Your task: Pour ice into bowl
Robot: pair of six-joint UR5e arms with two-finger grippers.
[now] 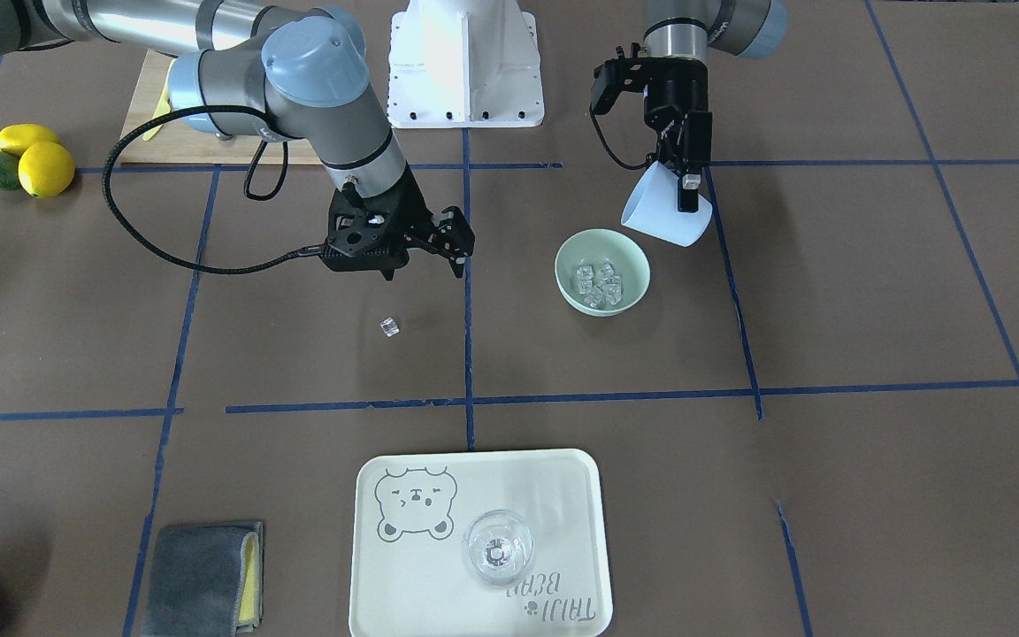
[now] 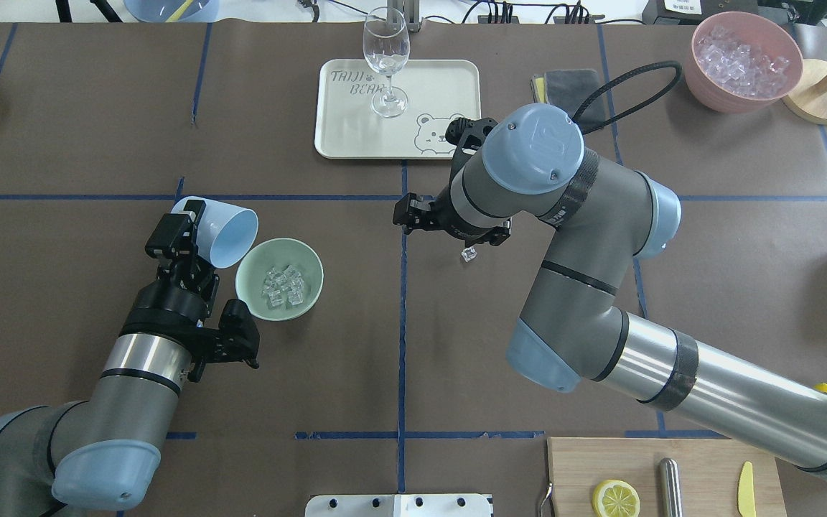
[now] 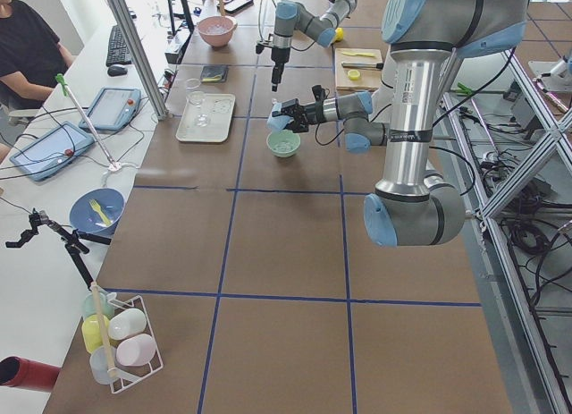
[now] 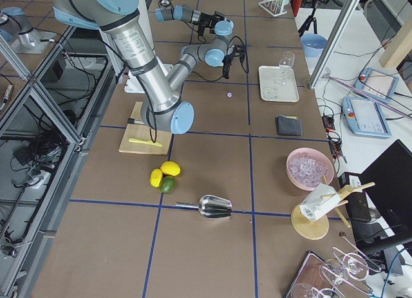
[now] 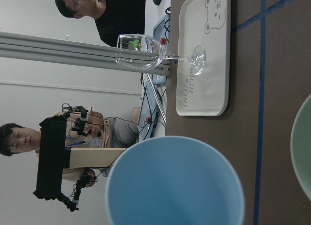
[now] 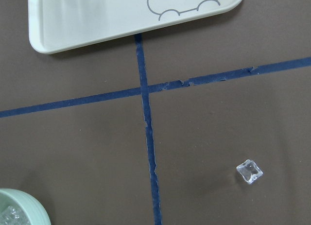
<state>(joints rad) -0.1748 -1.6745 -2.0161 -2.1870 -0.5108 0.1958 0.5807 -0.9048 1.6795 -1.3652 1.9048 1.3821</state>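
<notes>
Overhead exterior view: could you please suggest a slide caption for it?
Left gripper holds the tilted light blue cup beside the bowl of ice; one cube lies outside.

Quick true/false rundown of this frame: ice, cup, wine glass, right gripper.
1. Ice cubes lie in the mint-green bowl. True.
2. The light blue cup stands upright on the table. False: the left gripper holds it around its body, tilted, above the table beside the bowl.
3. One stray ice cube lies on the table outside the bowl. True.
4. The wine glass lies on its side. False: it stands upright on the bear-print tray.
5. The right gripper holds the stray ice cube. False: it is open and empty, above the table.
</notes>
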